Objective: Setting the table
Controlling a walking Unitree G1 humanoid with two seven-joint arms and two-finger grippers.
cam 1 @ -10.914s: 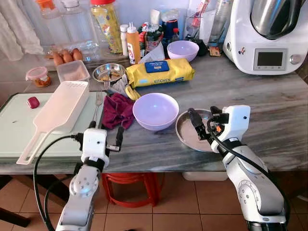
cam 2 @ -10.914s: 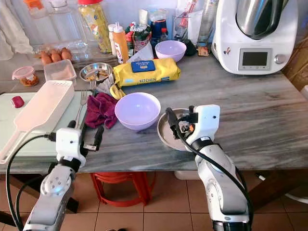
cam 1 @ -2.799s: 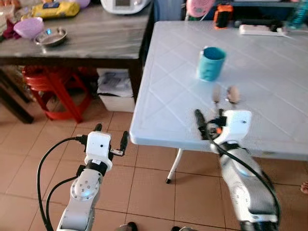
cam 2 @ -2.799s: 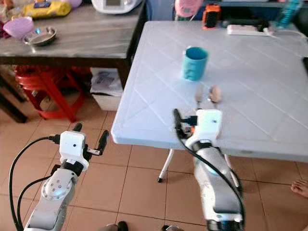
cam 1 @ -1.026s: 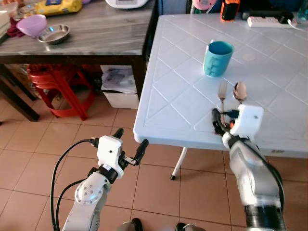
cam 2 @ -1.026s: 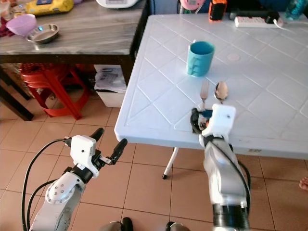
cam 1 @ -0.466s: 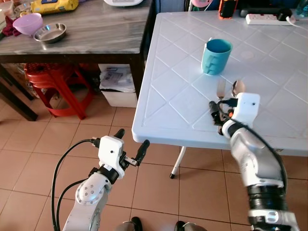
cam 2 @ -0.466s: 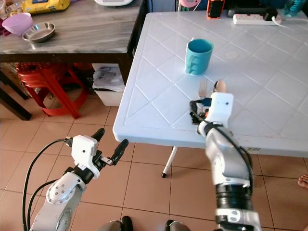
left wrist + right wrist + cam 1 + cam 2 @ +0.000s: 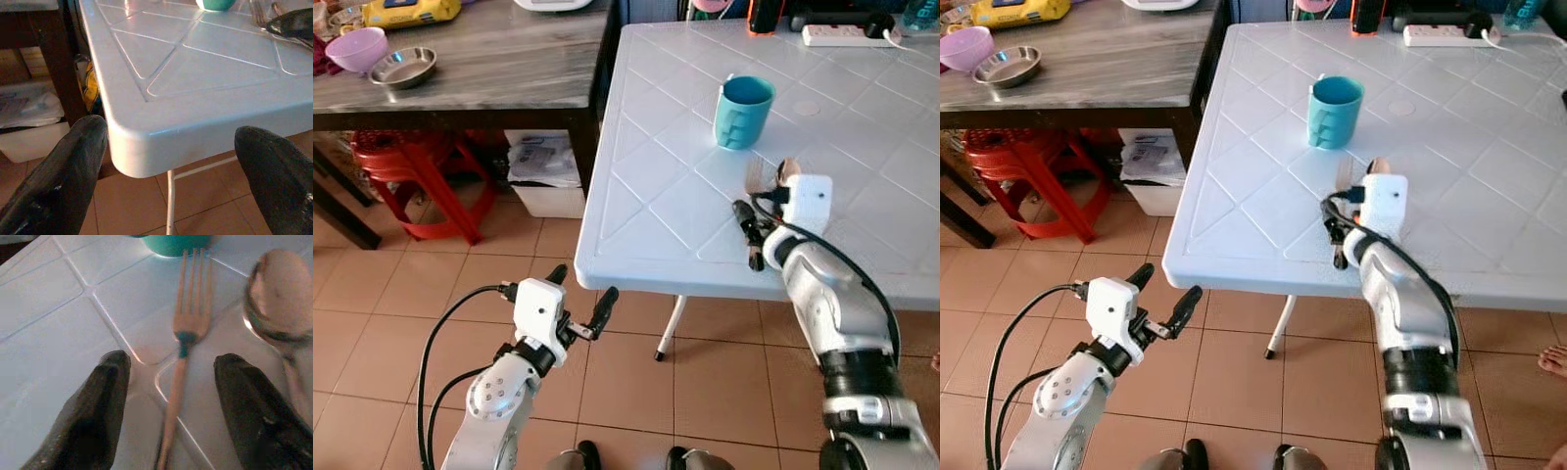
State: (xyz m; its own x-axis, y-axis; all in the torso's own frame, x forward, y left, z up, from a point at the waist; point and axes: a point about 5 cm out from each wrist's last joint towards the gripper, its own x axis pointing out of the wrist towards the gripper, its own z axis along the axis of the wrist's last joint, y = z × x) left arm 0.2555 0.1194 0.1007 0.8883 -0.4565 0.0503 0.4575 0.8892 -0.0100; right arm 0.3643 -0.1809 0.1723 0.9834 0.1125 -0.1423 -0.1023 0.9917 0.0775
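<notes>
I'm at the white plastic surface (image 9: pixel 666 211) now, the kitchen counter (image 9: pixel 489 73) with the metal dish (image 9: pixel 402 67) and purple bowl (image 9: pixel 357 47) pushed off to the upper left of frame. My right gripper (image 9: pixel 750 235) has crept forward over the surface edge since a second ago, and its fingers are spread apart with the fork between them. In the right wrist view the fork (image 9: pixel 180 357) lies flat between the two black fingers (image 9: pixel 95 416), tines toward the teal mug (image 9: pixel 742 99), spoon (image 9: pixel 278 303) just beside it. So I judge cutlery is already laid here, right of centre. Left gripper (image 9: pixel 579 302) is level with the surface over the floor tiles, open and empty, facing the surface corner.
</notes>
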